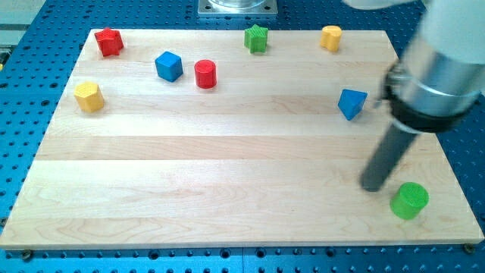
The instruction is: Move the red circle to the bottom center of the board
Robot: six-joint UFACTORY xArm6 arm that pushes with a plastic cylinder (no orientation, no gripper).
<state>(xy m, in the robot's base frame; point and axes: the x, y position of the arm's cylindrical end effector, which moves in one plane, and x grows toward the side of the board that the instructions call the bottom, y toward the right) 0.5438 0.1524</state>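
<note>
The red circle (pixel 205 73) stands upright on the wooden board (pixel 227 167), toward the view's top, left of centre. A blue cube (pixel 169 66) sits just to its left. My tip (pixel 373 186) rests on the board at the view's lower right, far from the red circle. A green circle (pixel 409 200) lies just right of and below the tip, very close to it. A blue block (pixel 352 103) sits above the tip, beside the rod.
A red star-shaped block (pixel 109 42) is at the top left corner. A yellow hexagonal block (pixel 89 96) is at the left edge. A green star-shaped block (pixel 257 37) and a yellow heart (pixel 330 37) sit along the top edge.
</note>
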